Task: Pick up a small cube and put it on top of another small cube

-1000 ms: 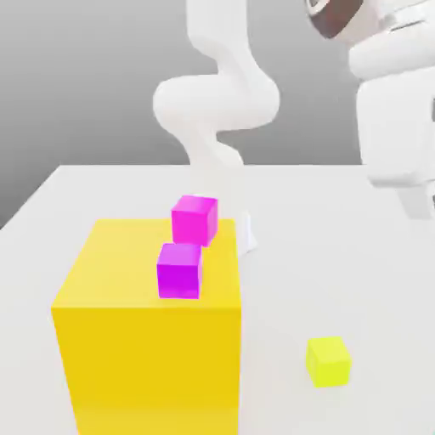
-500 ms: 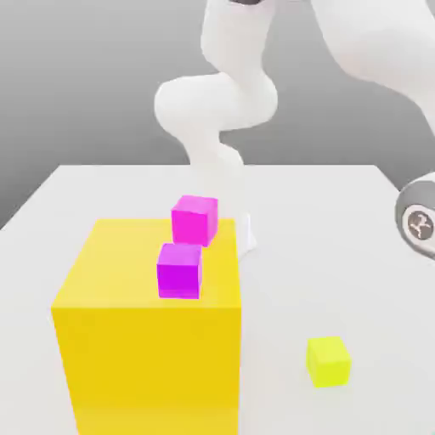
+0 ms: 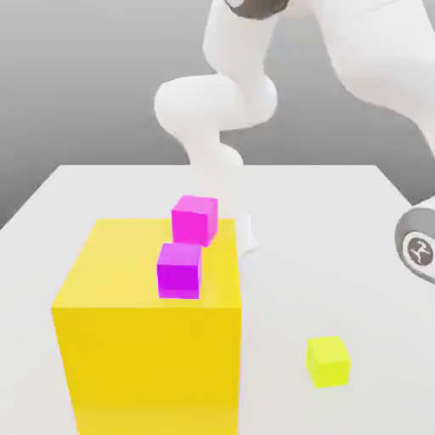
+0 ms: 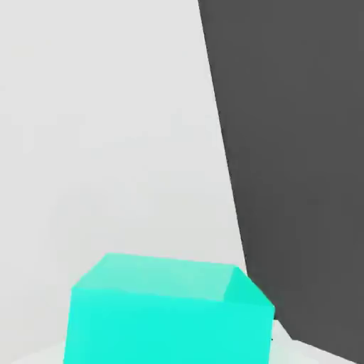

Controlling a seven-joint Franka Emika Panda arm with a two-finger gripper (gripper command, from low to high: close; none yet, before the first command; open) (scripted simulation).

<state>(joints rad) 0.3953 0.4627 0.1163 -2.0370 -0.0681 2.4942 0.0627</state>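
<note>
Swing arm (image 3: pixel 217 110) high across white table (image 3: pixel 340 221), clearing big yellow block (image 3: pixel 144 357) at near left. Aim squarely for the teal cube. Small cube (image 4: pixel 163 320) close under hand, near table's edge; gripper clenched, hold unconfirmed, so lift slowly.

glossy white arm (image 3: pixel 223 102) — grey joint cap (image 3: pixel 418 249)

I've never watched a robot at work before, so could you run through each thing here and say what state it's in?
Teal cube: upright, close under the hand camera, on the white table near its edge.
Large yellow block: standing on the table.
Two magenta cubes: resting apart on the yellow block.
Small yellow cube: alone on the table.
</note>
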